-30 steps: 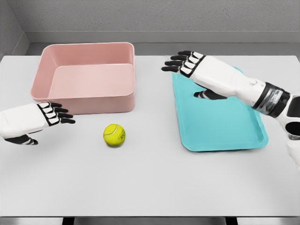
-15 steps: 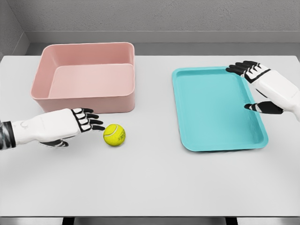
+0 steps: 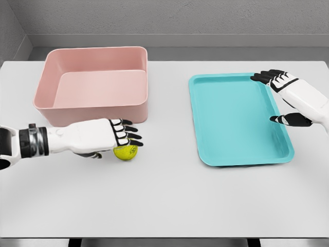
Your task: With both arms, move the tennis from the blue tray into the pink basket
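White desk (image 3: pixel 169 200) ahead; my left hand (image 3: pixel 110 136) covers the tennis ball (image 3: pixel 125 152), fingers extended, not gripping; right hand (image 3: pixel 290 95) spread over the blue tray (image 3: pixel 234 123).

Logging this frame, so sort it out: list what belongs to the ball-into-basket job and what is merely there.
Belongs to the job:
tennis ball, on the table, under the left hand's fingers
pink basket, nothing in it
blue tray, nothing on it
left hand, over the ball
right hand, open, at the tray's right edge

Merely there:
white table
grey wall
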Controlling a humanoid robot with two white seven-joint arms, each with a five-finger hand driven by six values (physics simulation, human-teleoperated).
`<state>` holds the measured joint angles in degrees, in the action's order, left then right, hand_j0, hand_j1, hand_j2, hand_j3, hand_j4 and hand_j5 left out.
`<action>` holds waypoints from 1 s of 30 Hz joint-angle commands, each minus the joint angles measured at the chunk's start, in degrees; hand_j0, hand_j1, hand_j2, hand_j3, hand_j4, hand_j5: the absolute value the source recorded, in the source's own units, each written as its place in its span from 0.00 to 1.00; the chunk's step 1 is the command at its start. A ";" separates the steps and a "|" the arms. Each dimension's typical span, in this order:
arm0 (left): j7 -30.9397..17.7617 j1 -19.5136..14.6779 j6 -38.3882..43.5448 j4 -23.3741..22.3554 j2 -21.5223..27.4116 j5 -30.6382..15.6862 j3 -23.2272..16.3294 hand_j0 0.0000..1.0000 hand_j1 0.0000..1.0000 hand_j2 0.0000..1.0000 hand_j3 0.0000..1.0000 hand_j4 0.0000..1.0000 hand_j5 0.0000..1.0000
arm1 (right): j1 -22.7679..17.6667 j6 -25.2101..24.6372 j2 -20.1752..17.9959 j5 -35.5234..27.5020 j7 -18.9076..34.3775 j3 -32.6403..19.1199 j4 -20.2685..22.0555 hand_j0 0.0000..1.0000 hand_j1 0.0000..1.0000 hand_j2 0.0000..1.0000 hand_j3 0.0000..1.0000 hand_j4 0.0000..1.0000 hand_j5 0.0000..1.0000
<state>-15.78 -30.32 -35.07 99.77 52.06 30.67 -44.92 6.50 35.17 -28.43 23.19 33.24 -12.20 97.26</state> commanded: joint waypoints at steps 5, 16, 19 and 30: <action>0.05 -0.97 0.07 -1.15 -1.17 -0.35 -1.49 1.00 1.00 1.00 1.00 1.00 1.00 | 0.00 -0.17 -0.05 -0.43 -0.02 -0.01 0.04 1.00 1.00 1.00 1.00 1.00 1.00; 0.05 -4.04 0.07 -5.64 -5.04 0.00 -4.39 1.00 1.00 1.00 1.00 1.00 1.00 | 0.00 -0.17 -0.14 -0.43 -0.02 -0.01 0.04 1.00 1.00 1.00 1.00 1.00 1.00; -0.31 -4.04 0.07 -5.64 -5.21 -0.08 -4.47 1.00 1.00 1.00 1.00 1.00 1.00 | 0.00 -0.17 -0.22 -0.43 -0.02 -0.28 -0.14 1.00 1.00 1.00 1.00 1.00 1.00; -0.39 -4.04 0.07 -7.39 -5.48 -0.08 -5.62 1.00 1.00 1.00 1.00 1.00 1.00 | -0.18 -0.17 -0.31 -0.43 -0.02 -0.89 -0.14 1.00 1.00 1.00 1.00 1.00 1.00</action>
<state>-16.20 -34.37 -35.08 92.66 46.56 30.97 -50.42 6.33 35.16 -28.69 23.18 33.26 -13.07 97.10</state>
